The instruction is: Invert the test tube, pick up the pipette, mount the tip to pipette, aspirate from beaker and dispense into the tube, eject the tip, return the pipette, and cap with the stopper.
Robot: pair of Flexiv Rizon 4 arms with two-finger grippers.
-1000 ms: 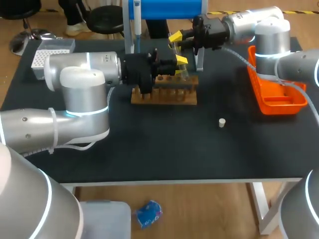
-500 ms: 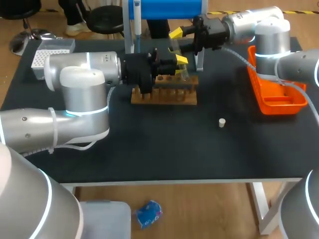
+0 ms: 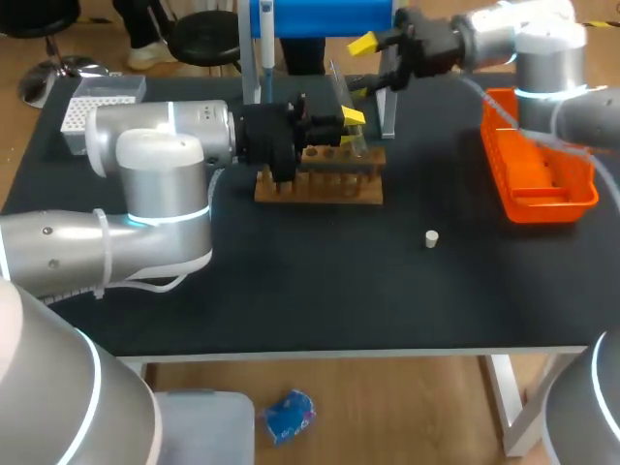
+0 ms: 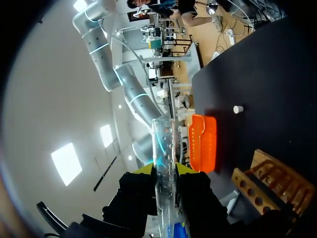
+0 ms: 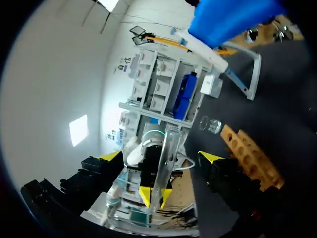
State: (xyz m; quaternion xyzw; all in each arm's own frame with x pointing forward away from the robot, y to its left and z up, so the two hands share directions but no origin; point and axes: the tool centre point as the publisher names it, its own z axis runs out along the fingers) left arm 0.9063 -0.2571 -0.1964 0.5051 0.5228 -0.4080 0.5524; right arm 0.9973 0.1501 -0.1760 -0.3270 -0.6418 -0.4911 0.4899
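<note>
Left tool (image 4: 164, 169) is gripping the test tube (image 4: 163, 144) part-way along its barrel. Both yellow tips are pressing on it from two sides, holding it up just above the wooden rack (image 3: 320, 184). Right tool (image 5: 161, 156) is sitting higher, over the rack's far side, with fingers spread wide. The tube is standing between them but neither tip is touching it, so that one is open.

Handling call: the tube is looking like thin clear glass, so I'm expecting light, stiff, slick and brittle. I'm reckoning on a mid-barrel pinch, pads square to the wall, low force. Best staying off the open rim and the rounded end, where it could chip or squirt out. With two tools on it at once, any misalignment is going to be bending glass, so one should be letting go before the other is turning it.

Counts:
- One tube; none sitting in the rack that I can make out.
- One stopper (image 3: 432, 237), lying on the desk (image 3: 291, 281) on the rack's near side, off to its right.
- One pipette (image 3: 266, 39), hanging behind the rack.
- One small glass vessel (image 5: 210, 125), probably the beaker, just beside the rack's end.
- One tip box (image 3: 97, 102), well to the rack's left.
- One orange tray (image 3: 542, 199), well to its right.
- Two tools.
</note>
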